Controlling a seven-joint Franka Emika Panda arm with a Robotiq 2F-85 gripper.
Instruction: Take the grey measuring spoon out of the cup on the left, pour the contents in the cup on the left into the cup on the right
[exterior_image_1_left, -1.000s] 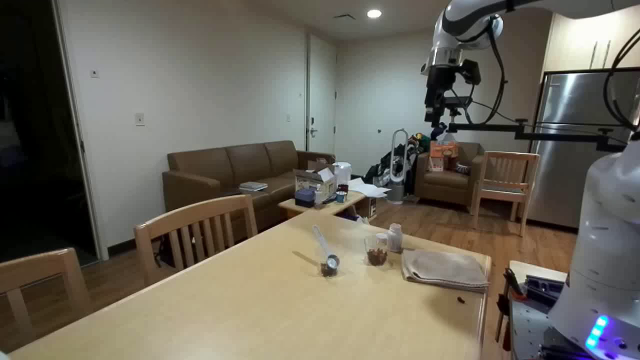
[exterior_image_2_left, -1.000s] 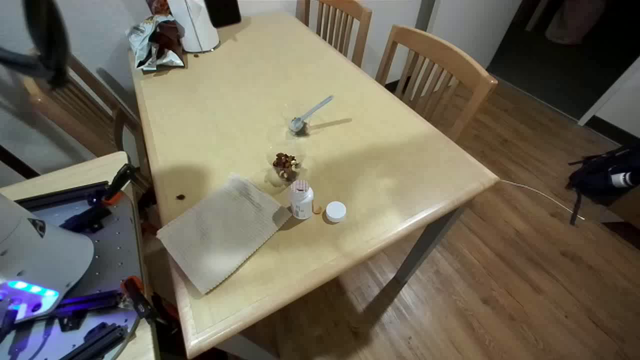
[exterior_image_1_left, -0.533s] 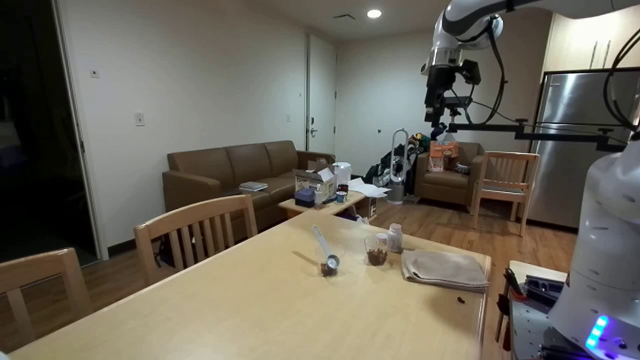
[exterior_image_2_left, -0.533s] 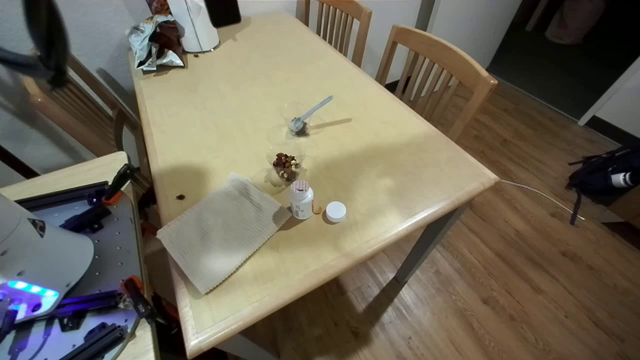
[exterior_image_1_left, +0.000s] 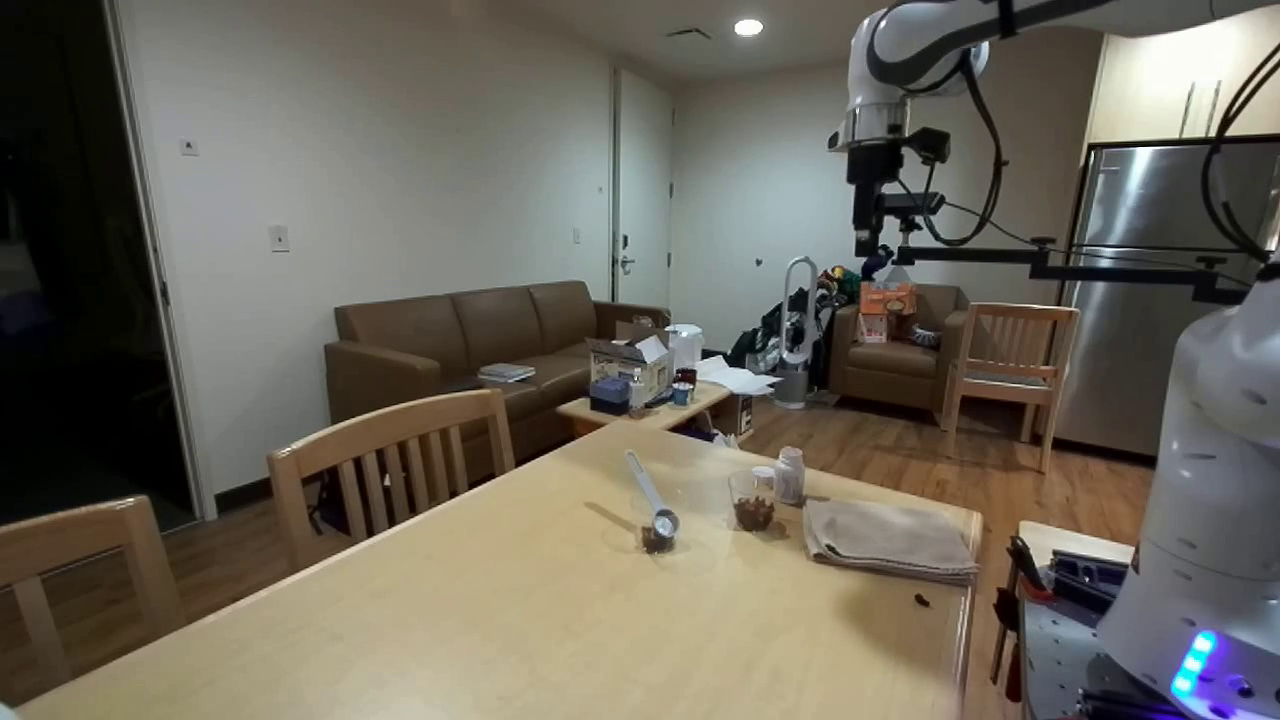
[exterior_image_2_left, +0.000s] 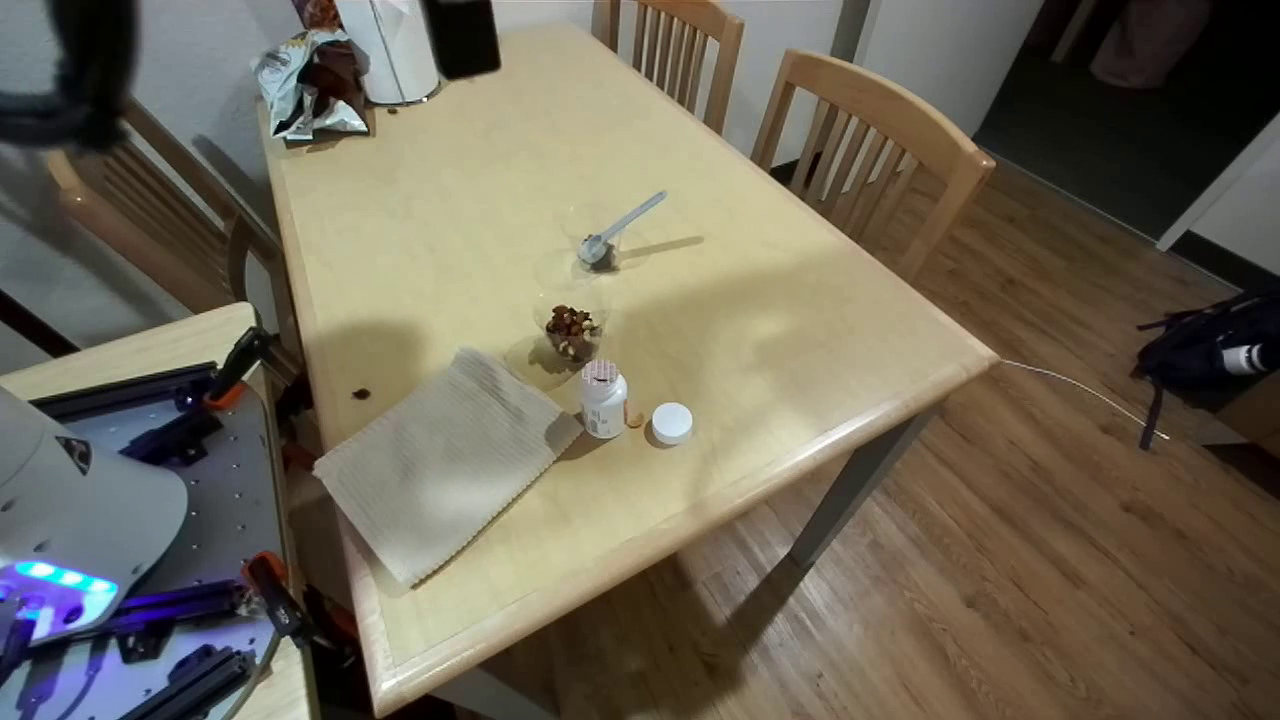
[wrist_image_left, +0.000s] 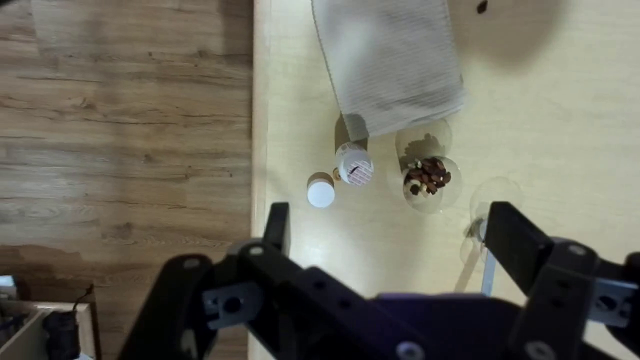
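Note:
A clear cup (exterior_image_1_left: 657, 540) with a little dark content stands on the table. It also shows in an exterior view (exterior_image_2_left: 600, 258). The grey measuring spoon (exterior_image_1_left: 650, 490) leans in it, its handle sticking out over the rim; the spoon (exterior_image_2_left: 632, 213) shows there too. In the wrist view a finger partly hides this cup and the spoon (wrist_image_left: 488, 272). A second clear cup (exterior_image_1_left: 752, 512) holds nuts; it shows in an exterior view (exterior_image_2_left: 572, 332) and the wrist view (wrist_image_left: 427, 182). My gripper (wrist_image_left: 390, 222) is open and empty, high above the table; its fingers (exterior_image_1_left: 865, 245) point down.
A white bottle (exterior_image_2_left: 603, 402) and its white cap (exterior_image_2_left: 671, 424) stand beside the nut cup. A folded cloth (exterior_image_2_left: 445, 470) lies at the table corner. A snack bag (exterior_image_2_left: 315, 88) and a white roll (exterior_image_2_left: 400, 60) stand at the far end. Chairs (exterior_image_2_left: 870, 140) line one side.
The arm has shifted a little to the left in an exterior view, and the gripper hangs more upright. The cups, spoon and other table things have not moved.

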